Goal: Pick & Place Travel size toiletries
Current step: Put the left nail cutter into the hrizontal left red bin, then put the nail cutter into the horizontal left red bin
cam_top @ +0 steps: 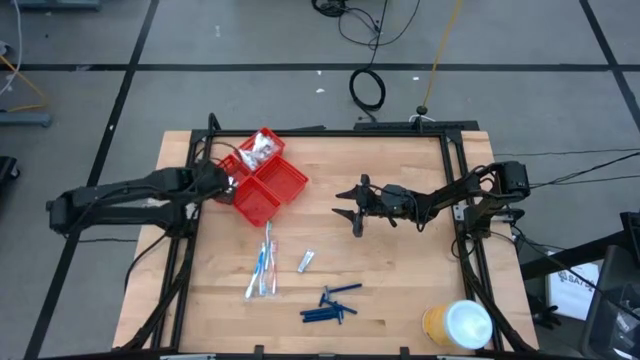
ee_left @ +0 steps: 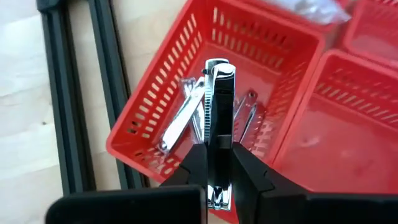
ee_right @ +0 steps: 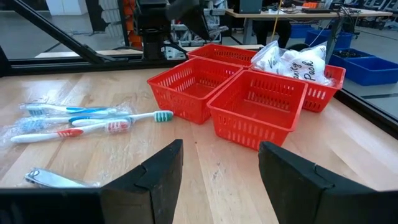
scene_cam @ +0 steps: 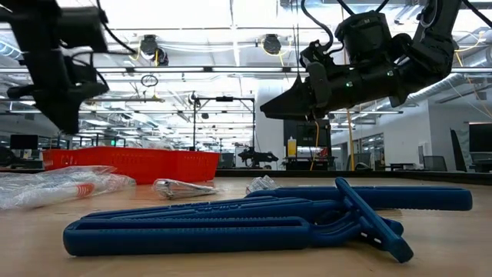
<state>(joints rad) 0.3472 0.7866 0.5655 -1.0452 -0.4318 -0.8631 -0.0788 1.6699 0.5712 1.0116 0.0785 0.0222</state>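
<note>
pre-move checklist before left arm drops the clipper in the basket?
1. Left gripper shut on the silvery metal nail clipper: ok.
2. Clipper over the red slotted plastic basket holding other metal clippers: ok.
3. Height above the basket: cannot tell.
4. Right gripper open, empty, mid-table away from the baskets: ok.
5. One loose clipper on the wooden table left to pick: not ok.

My bench (cam_top: 400, 280) is pale butcher-block wood edged by a black metal frame (cam_top: 455, 180). Around it lies a grey floor (cam_top: 250, 30) crossed by dark lines, with a coiled black cable (cam_top: 367, 88) on it. Beyond, I see a large hall with bright ceiling lights (scene_cam: 231, 15), overhead pipes and distant desks (ee_right: 280, 14).
</note>
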